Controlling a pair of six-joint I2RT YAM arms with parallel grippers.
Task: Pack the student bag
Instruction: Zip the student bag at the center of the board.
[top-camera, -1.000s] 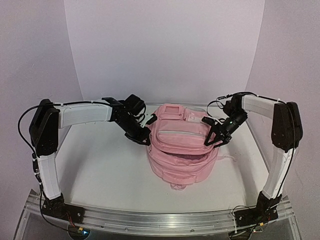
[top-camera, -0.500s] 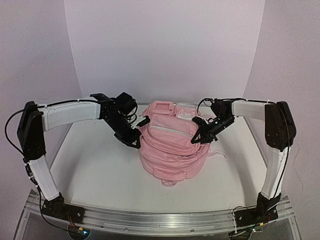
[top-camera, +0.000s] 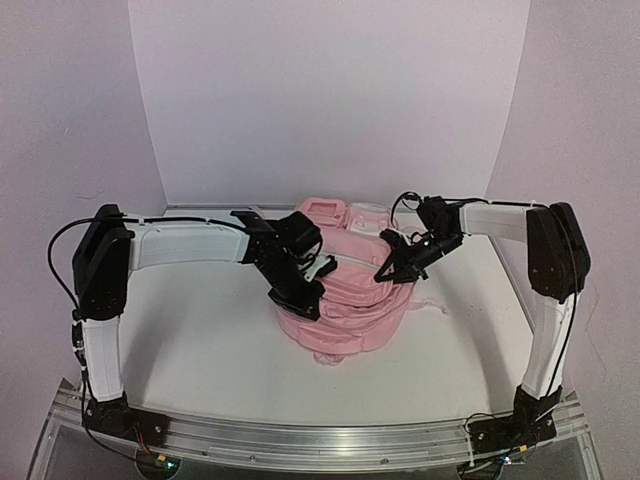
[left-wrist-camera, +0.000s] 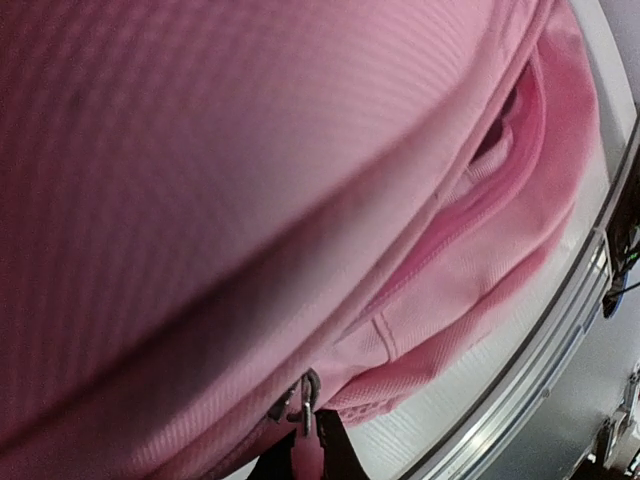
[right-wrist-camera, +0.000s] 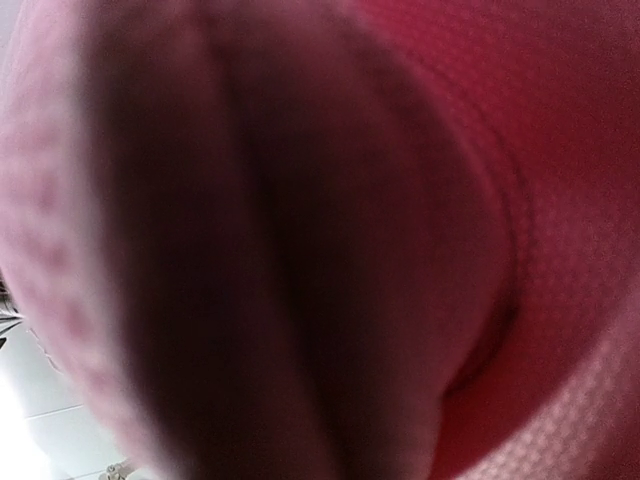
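Observation:
The student bag (top-camera: 352, 300), a soft pink backpack, lies slumped in the middle of the white table. My left gripper (top-camera: 301, 300) sits at the bag's front left, shut on the pink zipper pull (left-wrist-camera: 303, 440), whose metal ring (left-wrist-camera: 307, 395) hangs from the zip line. Only the dark tips of that gripper (left-wrist-camera: 305, 465) show at the bottom of the left wrist view. My right gripper (top-camera: 388, 271) presses into the bag's upper right with its fingers together on a fold of fabric. Blurred pink cloth (right-wrist-camera: 500, 160) fills the right wrist view and hides the jaws.
An aluminium rail (top-camera: 320, 440) runs along the near edge of the table (top-camera: 190, 350) and carries both arm bases. White backdrop walls close in the back and sides. A thin pink strap end (top-camera: 435, 305) trails from the bag's right side.
My right gripper went from open to shut on the bag's upper right fabric. My left arm swung right and nearer along the bag's front with the zipper pull. The bag shifted left and slumped.

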